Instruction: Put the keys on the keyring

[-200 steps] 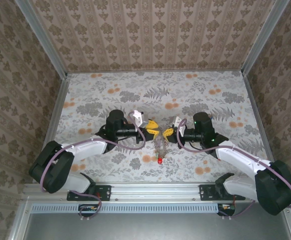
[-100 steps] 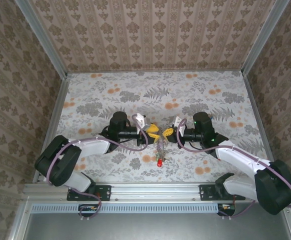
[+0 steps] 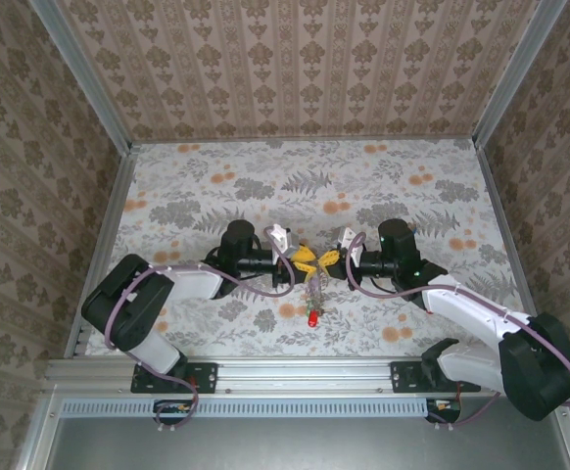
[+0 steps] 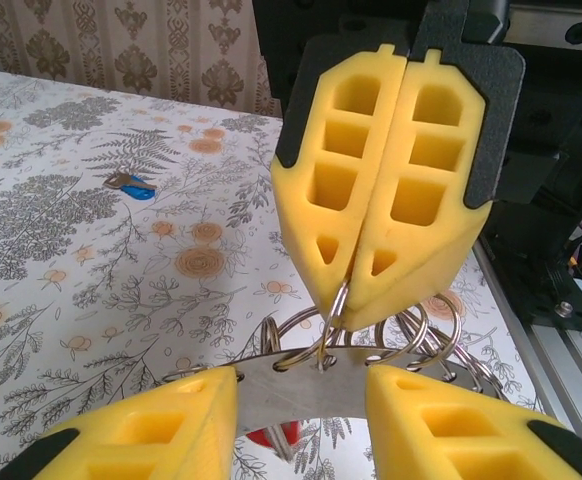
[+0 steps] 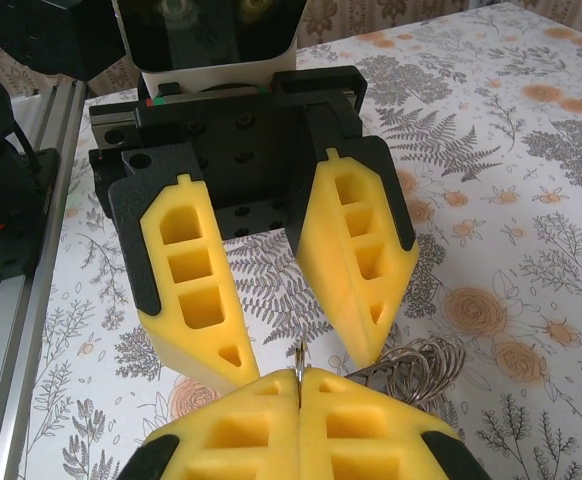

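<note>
since a second ago the left gripper (image 3: 304, 257) has slid closer to the keyring (image 4: 416, 330), its jaws partly spread with no key between the pads. the right gripper (image 4: 349, 288) presses its jaws together on a wire loop of the keyring. our left wrist view adds a blue-tagged key (image 4: 131, 186) lying well beyond the keyring; from above we see a red tag (image 3: 311, 316) just on its near side.

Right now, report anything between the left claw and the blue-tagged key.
Nothing visible: bare floral tabletop runs from the left claw to the small silvery blue-tagged key; the right claw, shut on the silvery wire keyring, hangs aside.
</note>
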Controlling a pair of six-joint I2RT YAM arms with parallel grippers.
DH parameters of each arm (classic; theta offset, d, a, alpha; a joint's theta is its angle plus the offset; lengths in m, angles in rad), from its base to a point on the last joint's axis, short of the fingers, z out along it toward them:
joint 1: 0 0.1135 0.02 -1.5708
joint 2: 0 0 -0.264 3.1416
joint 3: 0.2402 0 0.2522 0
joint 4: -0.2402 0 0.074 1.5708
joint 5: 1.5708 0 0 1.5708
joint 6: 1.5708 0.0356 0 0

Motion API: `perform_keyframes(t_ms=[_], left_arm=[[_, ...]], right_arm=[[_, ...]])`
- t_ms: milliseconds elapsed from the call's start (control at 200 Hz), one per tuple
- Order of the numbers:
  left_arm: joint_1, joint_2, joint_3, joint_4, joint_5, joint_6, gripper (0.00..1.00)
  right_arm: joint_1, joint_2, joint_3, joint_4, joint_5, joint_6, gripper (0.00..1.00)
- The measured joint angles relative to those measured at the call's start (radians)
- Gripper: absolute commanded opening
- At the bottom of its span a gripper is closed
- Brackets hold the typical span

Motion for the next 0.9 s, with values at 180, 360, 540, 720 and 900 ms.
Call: perform_keyframes(t_ms=[180,360,540,720,900], left_arm=[[0.000,0.011,0.000,0.053,0.004,-0.027,0.25],[0.000,0.012,0.000,0.067,0.007,-0.037,0.19],[-0.002,0.012,0.000,0.066,0.015,-0.037,0.23],[-0.005,0.015,0.010,0.045,0.016,-0.035,0.20],[-0.006,0.019,0.021,0.027,0.019,-0.019,0.15]], right_arm=[[0.000,0.011,0.006,0.000,-0.004,0.000,0.00],[0.000,0.011,0.007,0.000,-0.004,0.000,0.00],[0.000,0.013,0.007,0.000,-0.005,0.000,0.00],[-0.001,0.018,0.007,0.000,-0.005,0.001,0.00],[-0.003,0.021,0.007,0.000,-0.005,0.005,0.00]])
